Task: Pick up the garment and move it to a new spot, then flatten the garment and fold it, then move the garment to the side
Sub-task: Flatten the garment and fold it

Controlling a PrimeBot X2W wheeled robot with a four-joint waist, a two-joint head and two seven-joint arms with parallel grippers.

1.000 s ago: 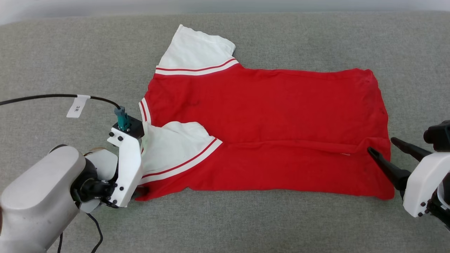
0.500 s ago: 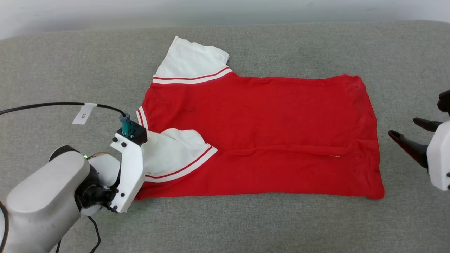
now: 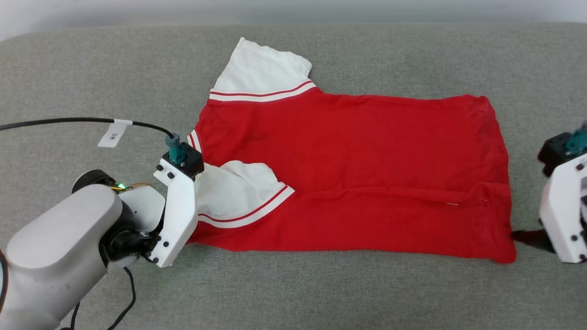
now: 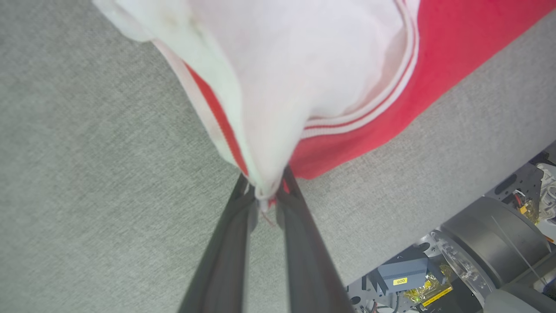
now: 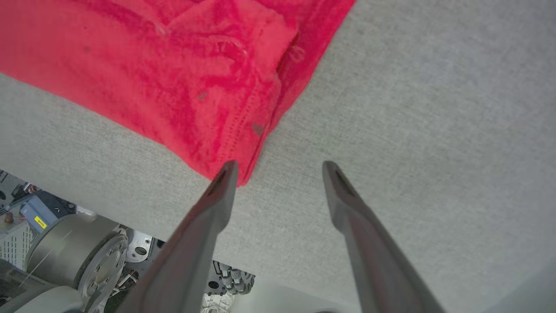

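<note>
The left fingers (image 4: 226,252) are pressing almost together and pinching a bunched edge of the garment (image 3: 348,151), at the white sleeve (image 4: 304,65) with its red-and-white striped trim. Ahead of their tips the sleeve is fanning out, slightly lifted, and running into the red body.

The right fingers (image 5: 204,217) are standing wide apart and gripping nothing. The garment's red hem corner (image 5: 234,148) is lying right at the tip of one of them, though I cannot tell whether it is touching. The other finger is pointing over the bare grey counter (image 3: 91,68).

Between the two pairs of fingers the garment is lying spread across the counter with its plain red side up. Its second white sleeve (image 3: 266,68) is lying flat on the far side, away from both pairs.
</note>
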